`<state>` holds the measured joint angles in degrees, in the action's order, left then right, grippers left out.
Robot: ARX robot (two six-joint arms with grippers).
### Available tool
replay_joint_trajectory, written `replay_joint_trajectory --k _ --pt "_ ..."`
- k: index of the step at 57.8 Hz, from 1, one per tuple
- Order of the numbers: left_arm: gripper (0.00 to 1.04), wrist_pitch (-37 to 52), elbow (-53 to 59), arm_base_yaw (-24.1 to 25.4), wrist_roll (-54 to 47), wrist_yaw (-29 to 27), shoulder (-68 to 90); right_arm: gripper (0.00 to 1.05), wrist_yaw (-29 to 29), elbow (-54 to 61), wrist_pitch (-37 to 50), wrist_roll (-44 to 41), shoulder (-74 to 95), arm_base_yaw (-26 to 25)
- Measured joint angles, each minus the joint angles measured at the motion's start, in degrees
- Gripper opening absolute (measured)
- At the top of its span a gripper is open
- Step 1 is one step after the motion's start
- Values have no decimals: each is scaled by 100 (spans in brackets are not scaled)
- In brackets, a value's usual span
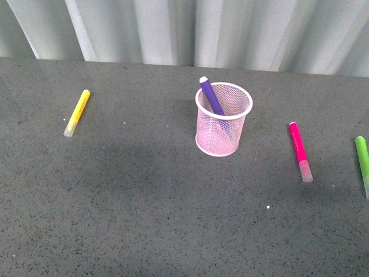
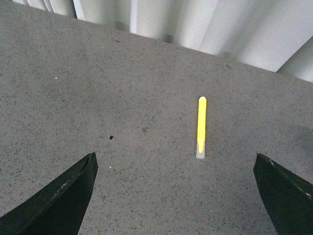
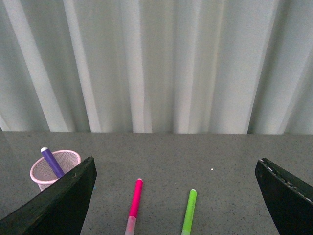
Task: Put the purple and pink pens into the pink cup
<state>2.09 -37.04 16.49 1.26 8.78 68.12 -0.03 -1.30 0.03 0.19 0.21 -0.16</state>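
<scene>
1 purple pen (image 1: 210, 97) in pink cup (image 1: 222, 143); 1 pink pen (image 1: 298, 147) R of it

The cup (image 1: 223, 130) stands upright near the middle of the table (image 1: 144, 219), a little toward the back. The first pen (image 1: 211, 96) stands in it, leaning on the rim's far left side (its end sticks out above). The second pen (image 1: 300, 151) lies flat to the right of the cup, well apart from it. The third pen (image 1: 362, 164) lies further right, at the edge of the front view. The fourth pen (image 1: 77, 112) lies well left of the cup. A curtain (image 1: 202, 29) hangs behind the table.
</scene>
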Motion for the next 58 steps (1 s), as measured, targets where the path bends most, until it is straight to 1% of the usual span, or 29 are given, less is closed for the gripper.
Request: replay_joint_trajectory --k 2,4,5,6,7,8,9,10,13,14,16,17,23,24,30,33,35,47,49,51,58 --pt "98 20 17 -2 -24 -68 -24 98 0 0 0 0 0 0" --pt "96 315 129 4 -35 74 -15 98 0 0 0 0 0 0" --pt "93 822 304 2 -39 280 -20 98 0 0 0 0 0 0" --pt "91 1102 404 -2 -42 354 -22 98 0 0 0 0 0 0" --pt "87 1648 614 -24 -42 452 -28 98 0 0 0 2 0 0" --pt "84 2164 831 -61 -46 492 -42 98 2 0 0 0 0 0" --pt "82 2409 938 -83 -50 490 -50 98 4 0 0 2 0 0" --pt "78 2850 1147 -133 -55 485 -79 98 2 0 0 0 0 0" --pt "69 3700 1587 -260 -66 442 -188 98 0 0 0 0 0 0" --pt "68 3823 1657 -289 -68 426 -219 98 -2 0 0 0 0 0" --pt "60 4166 1873 -385 -76 380 -363 98 -2 0 0 0 0 0" --pt "58 4210 1912 -404 -79 358 -409 98 -2 0 0 0 0 0" --pt "39 4301 2267 -599 -81 131 -872 98 2 0 0 0 0 0" --pt "37 4301 2297 -616 -81 116 -907 98 2 0 0 2 0 0" --pt "17 4212 2625 -793 -81 -42 -1257 98 0 0 0 0 0 0" --pt "10 4164 2726 -850 -81 -114 -1388 98 0 0 0 0 0 0" --pt "3 4113 2811 -901 -79 -151 -1526 98 0 0 0 0 0 0" --pt "4 3696 3178 -1191 -98 -422 -2328 98 0 0 0 0 0 0" --pt "4 3606 3224 -1381 -96 -728 -2450 98 0 0 0 0 0 0" --pt "4 3523 3268 -1484 -96 -844 -2577 98 0 0 0 2 0 0" --pt "4 3217 3388 -1639 -98 -861 -3025 98 2 0 0 0 0 0"
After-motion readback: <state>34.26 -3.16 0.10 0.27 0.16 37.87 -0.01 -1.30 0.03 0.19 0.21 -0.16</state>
